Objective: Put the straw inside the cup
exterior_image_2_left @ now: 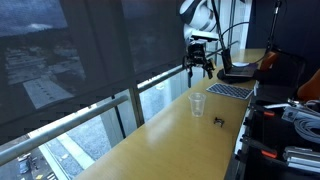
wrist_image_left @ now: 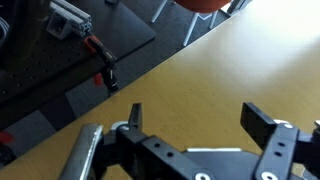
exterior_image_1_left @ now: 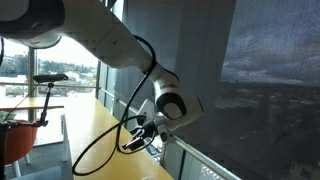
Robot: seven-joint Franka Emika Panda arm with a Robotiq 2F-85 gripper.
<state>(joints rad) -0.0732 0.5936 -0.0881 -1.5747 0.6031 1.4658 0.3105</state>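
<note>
A clear plastic cup (exterior_image_2_left: 197,104) stands upright on the long yellow counter (exterior_image_2_left: 170,135) by the window. A short dark thing (exterior_image_2_left: 219,122), too small to tell whether it is the straw, lies on the counter just beside the cup, on the side away from the window. My gripper (exterior_image_2_left: 199,68) hangs above the counter, beyond the cup and well clear of it. It also shows in an exterior view (exterior_image_1_left: 145,135). In the wrist view the gripper (wrist_image_left: 198,120) is open over bare wood, with nothing between its fingers (wrist_image_left: 262,125). Neither cup nor straw shows there.
A flat dark pad (exterior_image_2_left: 231,90) lies on the counter past the cup. A black perforated board (wrist_image_left: 60,70) with a red clamp (wrist_image_left: 103,75) borders the counter's edge. Window panes with dark blinds (exterior_image_2_left: 90,50) run along one side. Cables and gear (exterior_image_2_left: 295,120) crowd the other.
</note>
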